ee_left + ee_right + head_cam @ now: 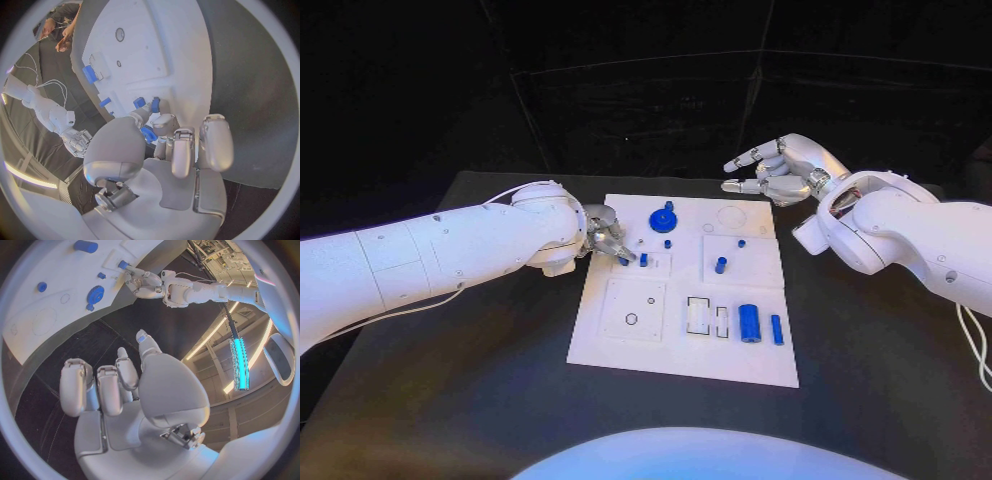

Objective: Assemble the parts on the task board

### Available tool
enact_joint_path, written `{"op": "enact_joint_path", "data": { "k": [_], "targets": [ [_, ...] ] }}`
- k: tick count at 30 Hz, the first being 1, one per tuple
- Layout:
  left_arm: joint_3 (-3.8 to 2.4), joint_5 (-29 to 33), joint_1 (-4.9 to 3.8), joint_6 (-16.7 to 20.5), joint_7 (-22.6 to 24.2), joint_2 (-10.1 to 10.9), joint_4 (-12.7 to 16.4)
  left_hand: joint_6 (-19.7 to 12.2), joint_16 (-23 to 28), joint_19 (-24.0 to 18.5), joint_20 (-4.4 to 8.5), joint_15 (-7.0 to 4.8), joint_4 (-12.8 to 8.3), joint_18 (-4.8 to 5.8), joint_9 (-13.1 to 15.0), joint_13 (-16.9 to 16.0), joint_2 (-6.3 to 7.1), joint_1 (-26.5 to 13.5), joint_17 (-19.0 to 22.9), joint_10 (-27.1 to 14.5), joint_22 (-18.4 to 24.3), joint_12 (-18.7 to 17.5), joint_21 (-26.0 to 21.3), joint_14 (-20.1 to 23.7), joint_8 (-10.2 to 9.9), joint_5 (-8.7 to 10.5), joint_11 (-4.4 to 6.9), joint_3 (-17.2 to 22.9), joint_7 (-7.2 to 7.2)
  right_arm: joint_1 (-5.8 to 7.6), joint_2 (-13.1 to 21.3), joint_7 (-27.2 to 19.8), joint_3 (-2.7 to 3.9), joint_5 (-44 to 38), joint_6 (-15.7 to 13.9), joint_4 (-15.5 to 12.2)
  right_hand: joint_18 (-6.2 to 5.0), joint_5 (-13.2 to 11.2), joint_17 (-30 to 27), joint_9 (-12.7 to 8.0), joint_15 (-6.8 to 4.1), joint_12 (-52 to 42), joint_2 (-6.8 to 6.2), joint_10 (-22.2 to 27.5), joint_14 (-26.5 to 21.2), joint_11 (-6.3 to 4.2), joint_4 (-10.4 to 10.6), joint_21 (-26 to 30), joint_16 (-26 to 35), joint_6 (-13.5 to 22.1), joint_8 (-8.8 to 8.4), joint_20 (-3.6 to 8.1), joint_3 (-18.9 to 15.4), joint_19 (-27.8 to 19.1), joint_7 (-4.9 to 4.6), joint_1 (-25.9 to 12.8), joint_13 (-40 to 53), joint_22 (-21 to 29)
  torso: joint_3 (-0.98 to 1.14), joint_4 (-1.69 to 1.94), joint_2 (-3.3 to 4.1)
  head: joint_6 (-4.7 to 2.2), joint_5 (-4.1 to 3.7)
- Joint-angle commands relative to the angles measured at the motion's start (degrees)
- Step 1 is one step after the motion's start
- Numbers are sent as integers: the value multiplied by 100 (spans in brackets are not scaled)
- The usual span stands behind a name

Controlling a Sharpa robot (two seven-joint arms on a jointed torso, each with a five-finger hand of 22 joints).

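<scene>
Head view: the left hand (606,240) sits at the far left edge of the white board (625,345), fingers pinching a small blue peg (149,134) right over its sockets. The right hand (783,170) hovers beyond the board's far right corner, fingers apart, holding nothing, clearly farther from the work.

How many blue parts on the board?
9 seen: gear, two studs beside it, dot and peg right of centre, cylinder and bar near-right, two pieces at the left hand, maybe hiding more.
</scene>
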State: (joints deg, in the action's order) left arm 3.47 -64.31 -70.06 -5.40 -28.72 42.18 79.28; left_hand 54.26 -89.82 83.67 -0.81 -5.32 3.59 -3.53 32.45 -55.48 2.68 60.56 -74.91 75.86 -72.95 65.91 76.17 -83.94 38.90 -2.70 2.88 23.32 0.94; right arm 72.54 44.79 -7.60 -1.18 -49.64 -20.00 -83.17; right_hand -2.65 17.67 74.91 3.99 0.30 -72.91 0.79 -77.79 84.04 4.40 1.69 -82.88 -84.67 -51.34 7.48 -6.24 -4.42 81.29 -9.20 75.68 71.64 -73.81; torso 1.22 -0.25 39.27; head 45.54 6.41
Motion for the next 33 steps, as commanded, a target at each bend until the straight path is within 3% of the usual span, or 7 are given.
{"op": "enact_joint_path", "data": {
  "k": [1,17,33],
  "targets": [
    [3,38,1,-146,-53,-18,-18,19,-18,22,32,-50,16,-29,-11,-20,9,-72,-1509,3,-14,30,41,-606,-20,-4,-28,-65,37,10,-5,-21,3,10,27,-5,-90,18,375,-5,-52,30,44,13,342,-25,-9,20,30,20,37,28,-7,-26,-6,10,-5,5,1,2,-2,4,-8],
    [2,47,0,-176,-61,-54,-112,77,-18,44,41,-58,257,-19,-37,-74,20,-353,-1509,45,-72,77,75,-606,29,-5,-21,-462,28,10,-4,-17,3,10,26,-5,-92,17,371,-5,-52,34,45,16,341,-24,-5,23,33,21,38,29,-11,-29,-7,5,-11,12,-2,2,-1,6,-16],
    [-1,108,0,45,-51,-40,-60,102,-18,64,50,-71,494,-11,-63,-109,68,-553,-1509,77,-122,108,103,-606,76,-7,-5,-906,9,10,-9,-21,3,10,35,3,-92,17,371,-5,-52,34,45,16,341,-24,-5,23,33,21,38,29,-11,-29,-7,5,-11,12,-2,5,-2,4,-30]
  ]
}}
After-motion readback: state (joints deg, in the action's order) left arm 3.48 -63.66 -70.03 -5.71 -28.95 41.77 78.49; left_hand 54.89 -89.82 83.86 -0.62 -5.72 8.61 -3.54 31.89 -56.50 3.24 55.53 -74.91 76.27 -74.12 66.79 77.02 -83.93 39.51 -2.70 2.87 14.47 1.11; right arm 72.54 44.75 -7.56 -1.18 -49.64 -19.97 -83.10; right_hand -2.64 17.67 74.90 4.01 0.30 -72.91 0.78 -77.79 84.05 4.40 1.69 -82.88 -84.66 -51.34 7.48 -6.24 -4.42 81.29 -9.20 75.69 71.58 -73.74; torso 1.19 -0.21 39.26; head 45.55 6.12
